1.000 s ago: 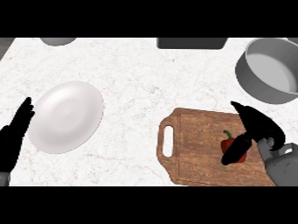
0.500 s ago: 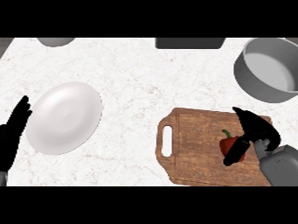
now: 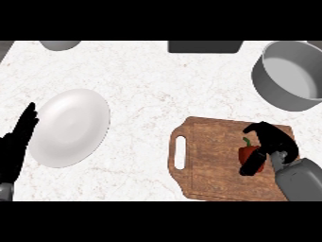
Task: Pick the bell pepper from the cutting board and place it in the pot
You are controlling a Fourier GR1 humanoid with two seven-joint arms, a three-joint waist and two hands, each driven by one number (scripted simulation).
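A red bell pepper (image 3: 248, 152) with a green stem lies on the wooden cutting board (image 3: 208, 163) at the lower right. My right hand (image 3: 273, 140) covers its right side, fingers curled over the top and thumb (image 3: 252, 165) across its near side. The grey pot (image 3: 294, 75) stands at the upper right, beyond the board, nothing visible inside. At the lower left edge my left hand (image 3: 10, 149) rests open with fingers up.
A white plate (image 3: 69, 126) lies on the marble counter just right of the left hand. A grey bowl (image 3: 59, 45) and a dark object (image 3: 205, 46) sit at the counter's far edge.
My right hand has closed in on the pepper, its fingers curling over it and the thumb staying across its near side. The left hand has shifted slightly.
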